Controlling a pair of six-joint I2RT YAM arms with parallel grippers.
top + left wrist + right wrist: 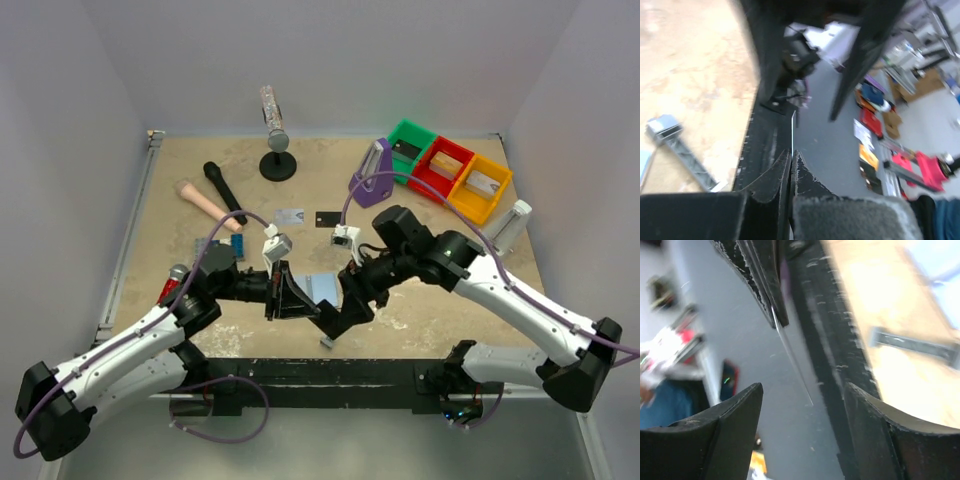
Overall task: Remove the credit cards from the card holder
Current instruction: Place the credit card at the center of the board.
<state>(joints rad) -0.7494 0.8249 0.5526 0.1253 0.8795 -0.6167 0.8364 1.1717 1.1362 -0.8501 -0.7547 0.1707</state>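
**Top view.** The holder (322, 287) lies open on the bench (430, 320), pale blue side up, between the two end effectors. The left end effector (292, 298) is at its left edge and the right end effector (338, 312) is at its near right corner. A silver card (289, 216) and a black card (323, 219) lie flat on the bench beyond the holder. They are side by side, apart from each other and from the holder.

**Left wrist view.** The left fingers (770, 180) are pressed together tip to tip. A grey bar (687, 152) lies on the bench to their left.

**Right wrist view.** The right fingers (735, 430) are spread, with nothing gripped between them. Opposite, the left end effector pinches a third card (792, 360), seen edge-on as a thin sliver. Its colour cannot be told. The card's free end reaches into the gap between the right fingers and touches neither. The holder shows only as a pale blue blur at the upper right.
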